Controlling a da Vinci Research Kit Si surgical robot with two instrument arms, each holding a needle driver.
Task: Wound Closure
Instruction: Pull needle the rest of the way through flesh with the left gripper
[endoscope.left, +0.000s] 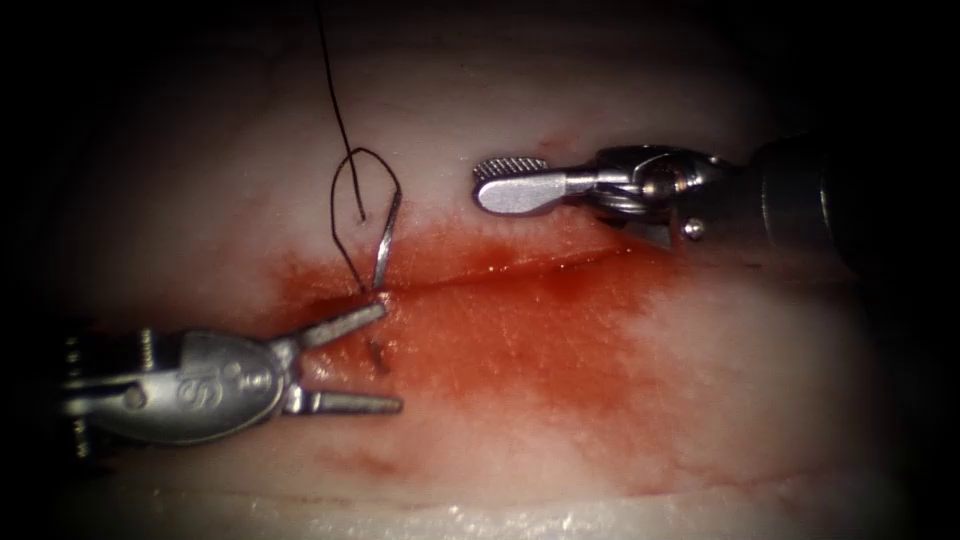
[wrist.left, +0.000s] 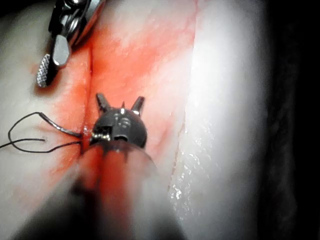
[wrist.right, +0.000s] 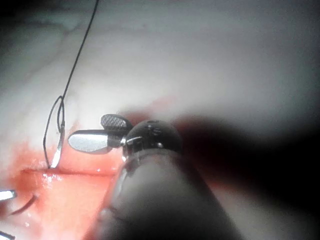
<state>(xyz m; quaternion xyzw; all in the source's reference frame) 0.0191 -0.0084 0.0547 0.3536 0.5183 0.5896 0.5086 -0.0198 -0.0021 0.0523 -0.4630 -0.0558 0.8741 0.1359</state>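
The curved needle (endoscope.left: 385, 243) is in the tissue (endoscope.left: 620, 90) at the left end of the cut (endoscope.left: 520, 268). Its tail rises on the far side, and its tip (endoscope.left: 377, 355) pokes out on the near side. Dark thread (endoscope.left: 340, 130) loops from the tail and runs up out of view. My left tool (endoscope.left: 387, 358) lies on the near side with jaws open around the needle tip, holding nothing. My right tool (endoscope.left: 482, 183) hovers on the far side, right of the needle, open and holding nothing. The needle (wrist.left: 60, 128) and left tool (wrist.left: 120, 104) also show in the left wrist view. The right wrist view has the right tool (wrist.right: 87, 131) and the needle (wrist.right: 57, 150).
Red fluid (endoscope.left: 540, 330) stains the tissue around and below the cut. The tissue's pale front edge (endoscope.left: 480, 520) runs along the near side. The right tool (wrist.left: 50, 62) also shows in the left wrist view.
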